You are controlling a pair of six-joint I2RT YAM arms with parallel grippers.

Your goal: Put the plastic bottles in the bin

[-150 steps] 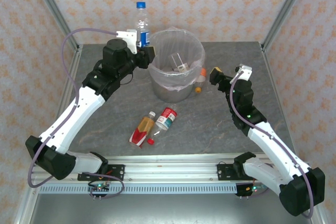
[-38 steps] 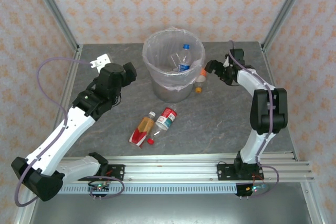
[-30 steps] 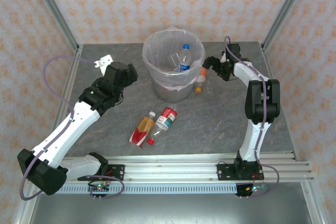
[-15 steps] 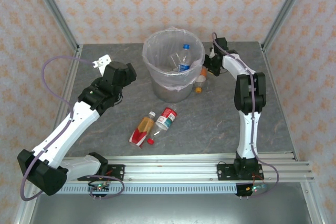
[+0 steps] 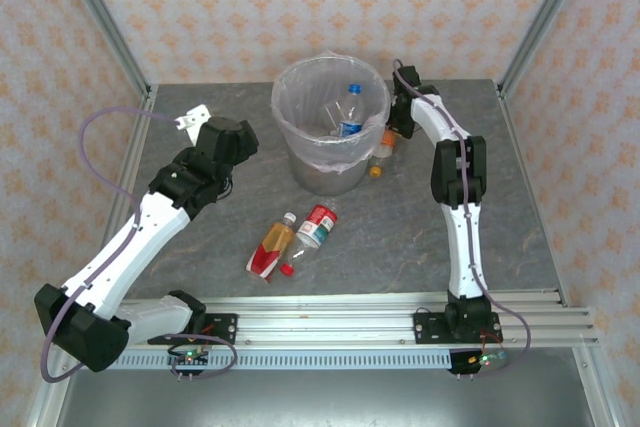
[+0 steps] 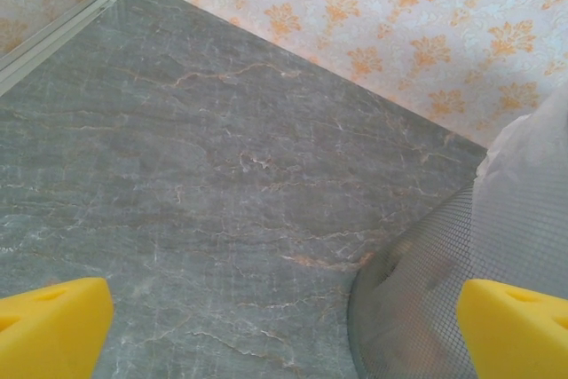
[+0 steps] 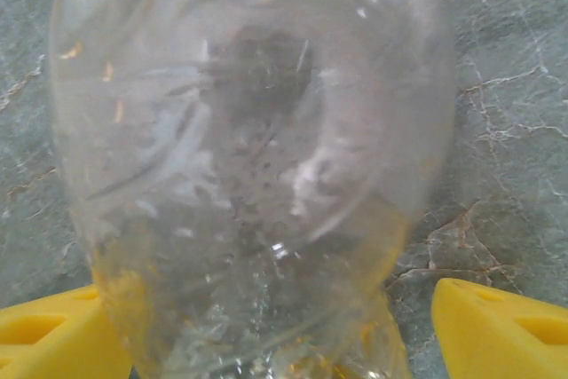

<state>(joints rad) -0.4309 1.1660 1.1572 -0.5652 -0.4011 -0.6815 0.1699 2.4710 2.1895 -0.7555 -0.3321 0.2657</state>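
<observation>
3 bottles lie outside the bin (image 5: 322, 175). 1 clear bottle (image 5: 380, 150) with an orange cap is right beside the bin on its right side. 2 more, a red bottle (image 5: 316, 226) and an orange bottle (image 5: 271, 247), lie together on the table (image 5: 420, 237), closer to the arm bases. Other bottles are already inside the bin.

Go for the clear bottle now. Your right gripper (image 5: 396, 125) is at it. In the right wrist view its round bottom sits between the yellow fingers (image 7: 497, 326). The fingers are apart around it. 1 looks to touch it and the other shows a gap, so it is not held yet. Close slowly until both sides press. The plastic looks thin and smooth, so it may squash or slip out. Squeeze gently.

Lift straight up first. The bin's rim is higher than this bottle, and the bag is folded over it. The back wall is close behind that arm, so do not swing backward.

Your left gripper (image 6: 284, 321) is wide open and empty on the bin's other side, over bare table. Leave it there, out of the way.
</observation>
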